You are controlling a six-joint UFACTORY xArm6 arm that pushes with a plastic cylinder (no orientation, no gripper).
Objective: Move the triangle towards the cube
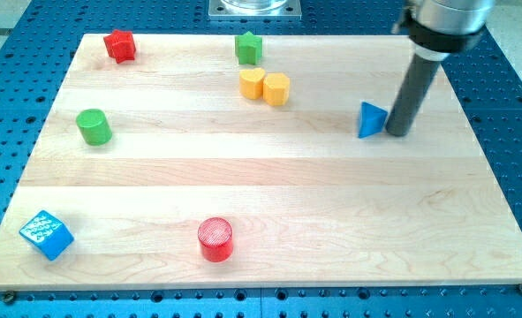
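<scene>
A blue triangle block [371, 120] lies on the wooden board at the view's right. My tip [398, 133] stands right beside it on its right side, touching or nearly touching it. A blue cube [46, 235] with a white pattern on top sits at the board's bottom left corner, far from the triangle.
A red cylinder [215, 239] stands at the bottom centre. A green cylinder [94, 126] is at the left. A red star-like block [119, 45] and a green star-like block [248, 47] are near the top edge. Two yellow blocks [264, 86] touch each other below the green one.
</scene>
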